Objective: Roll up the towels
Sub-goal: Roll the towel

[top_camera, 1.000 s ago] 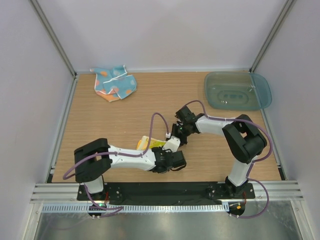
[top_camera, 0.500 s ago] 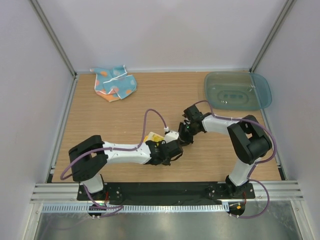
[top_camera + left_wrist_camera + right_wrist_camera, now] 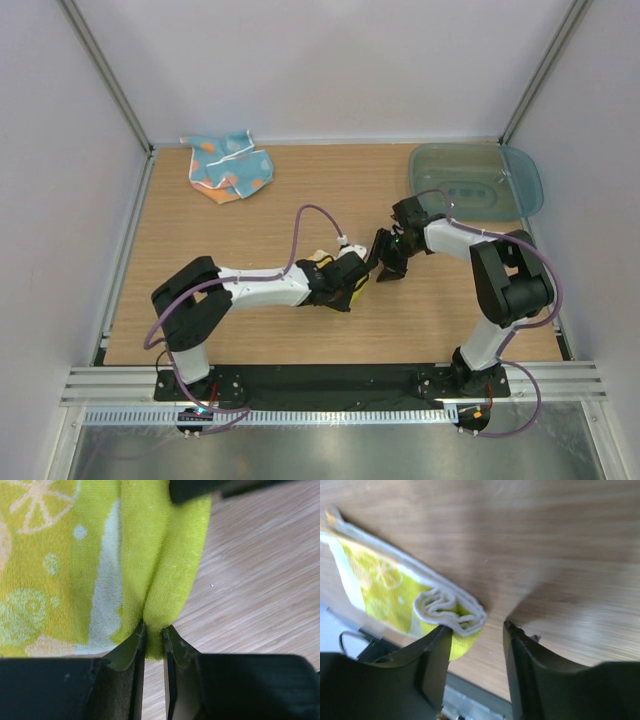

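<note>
Wooden surface (image 3: 250, 220): blue towel (image 3: 230, 167) crumpled upper left; teal tray (image 3: 530, 185) upper right; yellow towel (image 3: 395, 585) centre, partly rolled, apparently resting on the wood.

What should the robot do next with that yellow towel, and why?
Probably open the left gripper and back off. The yellow towel looks rolled: its end shows a spiral. The left gripper pinches a fold of it, while the right gripper stands open beside the roll. The light blue towel lies crumpled at the far left, seemingly waiting its turn.
</note>
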Robot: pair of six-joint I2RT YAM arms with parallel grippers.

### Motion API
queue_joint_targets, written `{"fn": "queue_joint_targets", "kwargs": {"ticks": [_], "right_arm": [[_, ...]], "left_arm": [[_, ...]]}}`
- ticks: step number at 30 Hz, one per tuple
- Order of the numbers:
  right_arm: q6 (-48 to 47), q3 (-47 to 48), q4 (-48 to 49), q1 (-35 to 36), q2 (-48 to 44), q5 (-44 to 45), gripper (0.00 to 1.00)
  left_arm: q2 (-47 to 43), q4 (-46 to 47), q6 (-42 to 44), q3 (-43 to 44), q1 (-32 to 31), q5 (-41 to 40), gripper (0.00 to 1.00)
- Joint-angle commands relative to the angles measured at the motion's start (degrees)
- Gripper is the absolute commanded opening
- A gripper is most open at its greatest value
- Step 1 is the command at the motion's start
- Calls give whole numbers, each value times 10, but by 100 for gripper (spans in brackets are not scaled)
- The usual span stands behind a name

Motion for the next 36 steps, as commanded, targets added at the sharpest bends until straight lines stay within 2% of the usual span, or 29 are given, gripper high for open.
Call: {"fn": "queue_joint_targets", "kwargs": {"ticks": [1, 7, 12, 20, 24, 27, 30, 36], "right_arm": [[-31, 23, -16, -28, -32, 99, 57], [-33, 47, -53, -41, -76, 125, 70], [-33, 49, -68, -53, -120, 132, 72], [-30, 11, -56, -55, -139, 114, 72], [-33, -19, -34, -54, -151, 90, 72], [-23, -60, 33, -55, -168, 16, 72], [10, -120, 152, -53, -187, -84, 72], [57, -197, 325, -11, -183, -129, 66]], "left_arm": [[16, -61, 25, -14, 7, 70, 0], [3, -14, 19, -33, 36, 161, 0], [-42, 52, -13, -78, 79, 257, 0], [-82, 240, -137, -205, 177, 388, 0], [-89, 410, -227, -281, 224, 451, 0], [-81, 516, -296, -334, 254, 484, 0], [-68, 554, -326, -367, 270, 489, 0], [-16, 717, -410, -412, 306, 513, 0]]}}
